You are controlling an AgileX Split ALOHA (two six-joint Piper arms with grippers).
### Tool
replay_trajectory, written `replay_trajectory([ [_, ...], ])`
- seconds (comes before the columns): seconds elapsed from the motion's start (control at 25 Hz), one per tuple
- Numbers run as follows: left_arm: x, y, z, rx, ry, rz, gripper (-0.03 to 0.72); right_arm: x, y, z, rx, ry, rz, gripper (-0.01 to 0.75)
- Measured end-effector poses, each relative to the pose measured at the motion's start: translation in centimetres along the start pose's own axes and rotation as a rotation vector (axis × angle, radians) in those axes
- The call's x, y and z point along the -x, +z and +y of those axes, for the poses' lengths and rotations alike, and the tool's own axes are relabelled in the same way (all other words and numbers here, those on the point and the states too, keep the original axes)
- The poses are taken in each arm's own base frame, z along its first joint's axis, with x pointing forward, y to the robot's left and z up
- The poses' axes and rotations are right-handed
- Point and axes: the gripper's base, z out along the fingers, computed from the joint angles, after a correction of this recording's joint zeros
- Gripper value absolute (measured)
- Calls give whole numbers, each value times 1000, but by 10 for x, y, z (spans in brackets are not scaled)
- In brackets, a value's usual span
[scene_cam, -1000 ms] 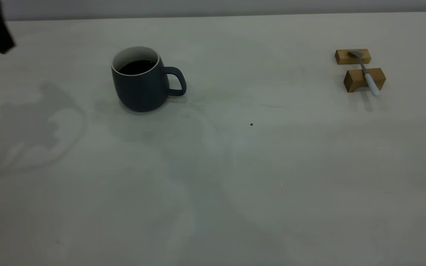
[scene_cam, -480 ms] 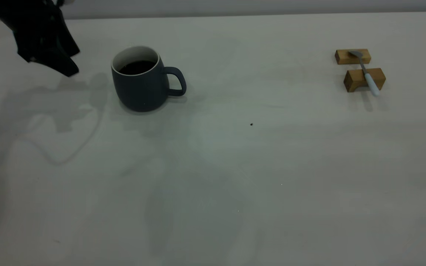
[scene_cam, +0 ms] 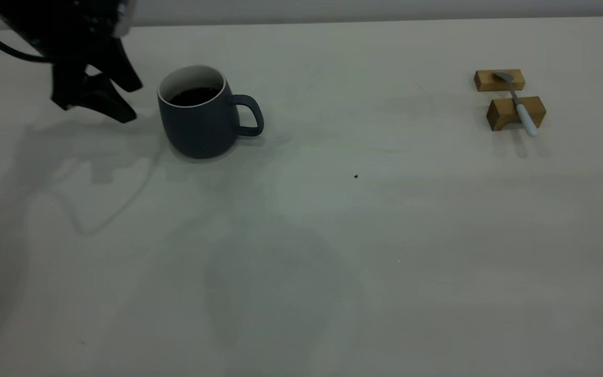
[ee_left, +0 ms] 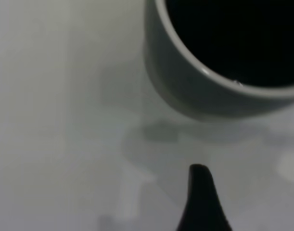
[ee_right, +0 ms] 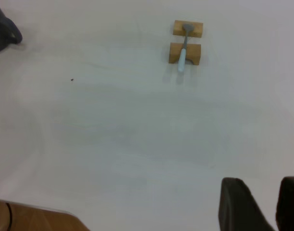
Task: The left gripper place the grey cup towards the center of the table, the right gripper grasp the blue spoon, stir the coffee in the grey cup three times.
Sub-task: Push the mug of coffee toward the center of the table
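The grey cup (scene_cam: 202, 125) stands upright on the table (scene_cam: 301, 235), left of centre, handle pointing right, with dark coffee (scene_cam: 194, 95) inside. My left gripper (scene_cam: 135, 103) hovers just left of the cup, open, empty and not touching it. In the left wrist view one dark finger (ee_left: 200, 202) shows below the grey cup (ee_left: 195, 86) and its coffee (ee_left: 233, 33). The blue spoon (scene_cam: 520, 107) lies across two wooden blocks at the far right. My right gripper (ee_right: 261, 185) is far from the blue spoon (ee_right: 183, 50), its fingers slightly apart with nothing between them.
Two small wooden blocks (scene_cam: 499, 80) (scene_cam: 505, 112) carry the spoon. A tiny dark speck (scene_cam: 356, 176) marks the table near the middle. The table's wooden edge (ee_right: 31, 219) shows in the right wrist view. The cup's handle (ee_right: 7, 33) appears at that view's margin.
My left gripper has come in from the far left corner and moved right and lower, up beside the cup. Cup, spoon and blocks have not moved.
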Motion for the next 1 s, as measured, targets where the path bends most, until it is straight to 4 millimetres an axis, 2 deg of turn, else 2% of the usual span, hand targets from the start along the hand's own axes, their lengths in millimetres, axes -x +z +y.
replay_trajectory([
  [0.24,10,16,11,11,27,-16,585,0,0,0,0,0,0,238],
  [0.48,31,30,7,-44,70,-43,585,0,0,0,1,0,0,238],
  [1.0,114,57,-9,-36,93,-166,585,0,0,0,1,0,0,238],
])
